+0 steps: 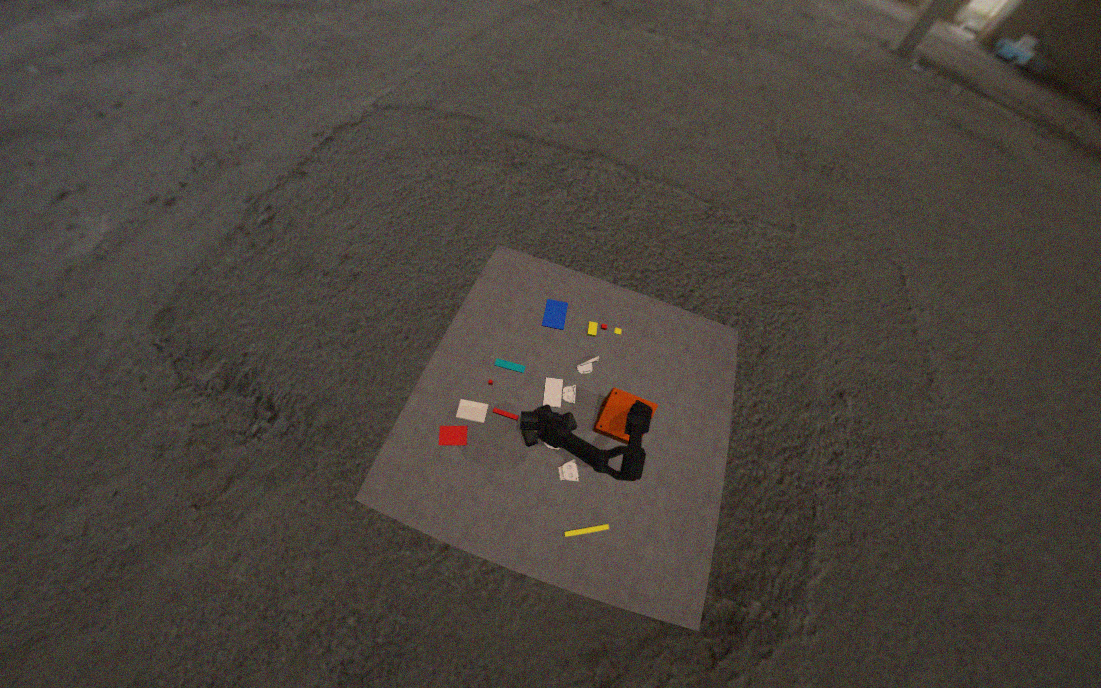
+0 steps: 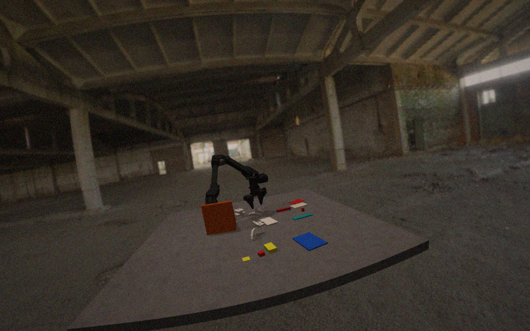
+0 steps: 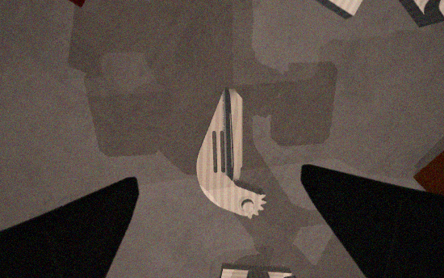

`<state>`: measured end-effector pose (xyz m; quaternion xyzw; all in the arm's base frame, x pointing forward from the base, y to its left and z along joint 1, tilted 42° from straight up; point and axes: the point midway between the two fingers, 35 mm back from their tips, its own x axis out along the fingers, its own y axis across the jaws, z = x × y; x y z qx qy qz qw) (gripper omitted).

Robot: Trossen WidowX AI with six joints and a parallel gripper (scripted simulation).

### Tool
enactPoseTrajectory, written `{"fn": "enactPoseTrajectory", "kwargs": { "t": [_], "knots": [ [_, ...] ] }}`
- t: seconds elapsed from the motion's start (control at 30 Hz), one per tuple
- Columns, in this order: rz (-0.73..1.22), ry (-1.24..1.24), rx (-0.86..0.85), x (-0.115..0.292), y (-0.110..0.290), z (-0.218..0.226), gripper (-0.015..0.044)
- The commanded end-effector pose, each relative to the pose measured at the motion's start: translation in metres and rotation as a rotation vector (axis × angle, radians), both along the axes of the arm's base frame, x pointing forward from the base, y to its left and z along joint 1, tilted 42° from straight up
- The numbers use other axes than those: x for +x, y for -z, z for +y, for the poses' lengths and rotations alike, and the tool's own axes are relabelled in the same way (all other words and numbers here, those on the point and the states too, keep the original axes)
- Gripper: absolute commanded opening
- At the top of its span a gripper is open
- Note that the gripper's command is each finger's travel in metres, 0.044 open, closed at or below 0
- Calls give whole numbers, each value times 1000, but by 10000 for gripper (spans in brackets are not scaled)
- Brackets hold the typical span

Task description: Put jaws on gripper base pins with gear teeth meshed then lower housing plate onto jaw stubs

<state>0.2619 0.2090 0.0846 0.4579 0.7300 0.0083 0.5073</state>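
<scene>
My gripper [image 2: 256, 205] [image 3: 222, 179] is open and empty, above one white jaw [image 3: 218, 190] [image 2: 253, 212] [image 1: 552, 446]. That jaw lies between the open fingertips in the wrist view, its gear teeth toward the lower right. The arm partly hides it in the top view. The other white jaw [image 1: 585, 368] [image 2: 252, 234] lies farther off. One flat white part [image 1: 568, 470] [image 2: 238, 211] [image 3: 232, 272] is cut off at the wrist view's bottom edge. Another [image 1: 570, 393] [image 2: 257, 222] lies beside a white rectangle. I cannot tell which is the gripper base and which the housing plate.
An orange block [image 1: 611, 416] [image 2: 219, 218] stands near the arm's base. Also on the table [image 2: 176, 283] are the white rectangle [image 1: 552, 391] [image 2: 269, 221], a red bar [image 1: 505, 413] [image 2: 283, 209], a teal bar [image 1: 510, 365], a blue plate [image 1: 554, 314] and a yellow bar [image 1: 586, 530].
</scene>
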Motion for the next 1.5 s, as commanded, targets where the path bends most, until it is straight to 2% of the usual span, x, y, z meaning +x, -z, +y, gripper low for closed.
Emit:
{"fn": "enactPoseTrajectory", "kwargs": {
  "t": [0.0, 0.97, 1.47],
  "knots": [
    [2, 3, -5, 0, 4, 2, 440],
    [2, 3, -3, -4, 38, 34, 440],
    [2, 3, -3, -4, 39, 34, 440]
  ]
}}
